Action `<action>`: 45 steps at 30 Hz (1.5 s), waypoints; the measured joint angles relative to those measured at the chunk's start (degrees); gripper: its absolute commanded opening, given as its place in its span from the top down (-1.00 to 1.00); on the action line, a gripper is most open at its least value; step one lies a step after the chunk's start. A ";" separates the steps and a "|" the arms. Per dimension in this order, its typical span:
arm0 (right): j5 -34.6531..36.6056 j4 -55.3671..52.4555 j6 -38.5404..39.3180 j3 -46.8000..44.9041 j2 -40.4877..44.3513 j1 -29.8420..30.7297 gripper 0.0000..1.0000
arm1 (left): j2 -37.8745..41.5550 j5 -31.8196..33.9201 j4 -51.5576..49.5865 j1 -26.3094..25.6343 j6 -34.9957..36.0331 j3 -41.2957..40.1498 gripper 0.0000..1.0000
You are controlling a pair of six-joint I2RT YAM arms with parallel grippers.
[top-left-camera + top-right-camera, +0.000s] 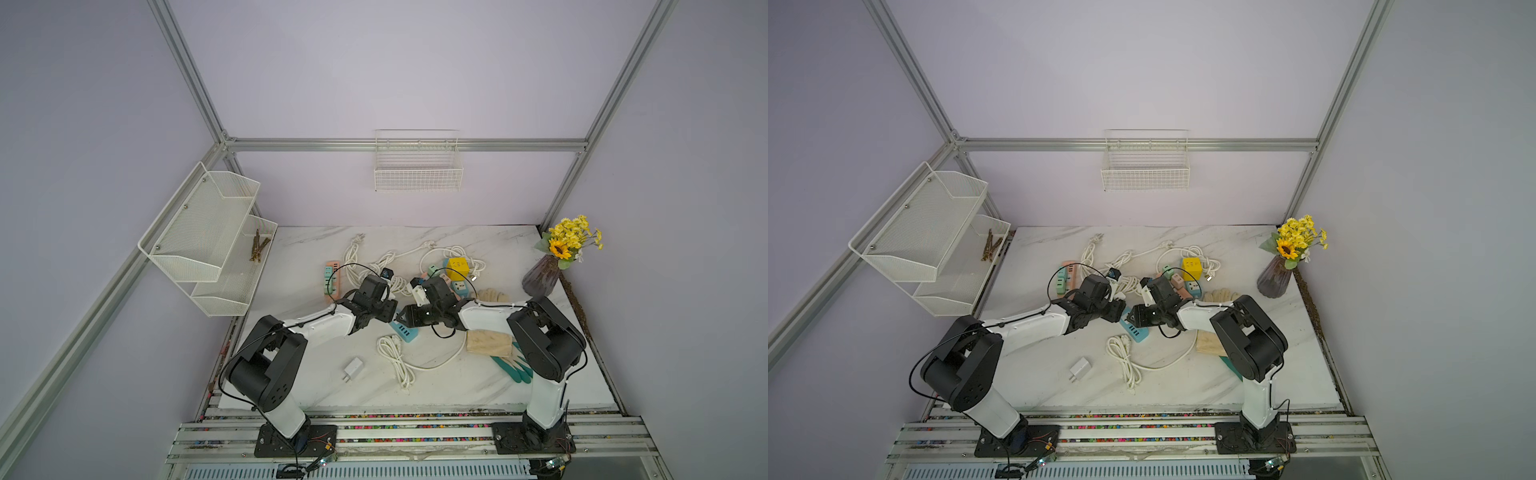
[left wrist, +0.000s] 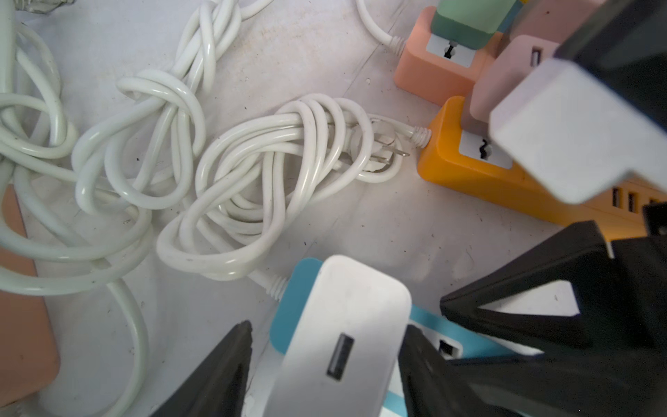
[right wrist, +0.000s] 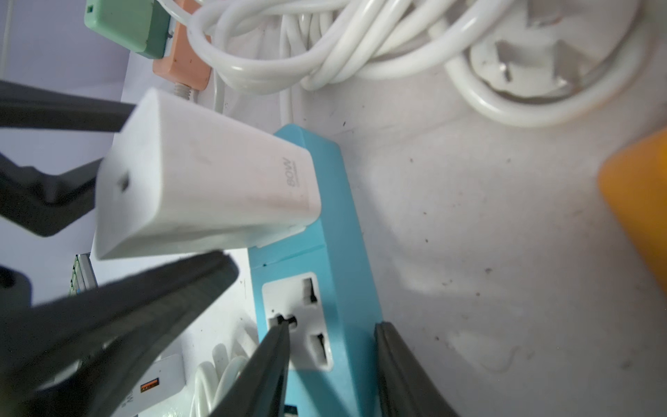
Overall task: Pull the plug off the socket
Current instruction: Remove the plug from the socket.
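Note:
The plug is a white charger block standing in the end of the socket, a blue power strip lying mid-table. My left gripper straddles the plug. One finger touches it, and a thin gap shows at the other finger. My right gripper is closing across the strip, with one fingertip on its white outlet face and the other against its far side. In both top views the two grippers meet nose to nose and hide the plug.
Knotted white cables and an orange strip lie just beyond the plug. A loose white charger, a coiled cable, gloves, a yellow cube socket, a pink strip and a flower vase surround the arms.

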State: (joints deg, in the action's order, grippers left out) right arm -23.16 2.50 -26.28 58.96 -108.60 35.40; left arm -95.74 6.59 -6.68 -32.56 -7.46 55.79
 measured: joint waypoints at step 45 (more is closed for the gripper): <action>-2.12 -3.87 2.64 6.01 -3.89 0.66 0.26 | 5.92 1.46 -4.94 -0.79 -1.22 -4.35 0.36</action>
State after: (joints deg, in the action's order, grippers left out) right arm -25.28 -1.37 -23.64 64.97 -112.49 36.05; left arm -89.82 8.05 -11.62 -33.34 -8.69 51.44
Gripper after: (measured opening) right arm 0.374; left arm 0.347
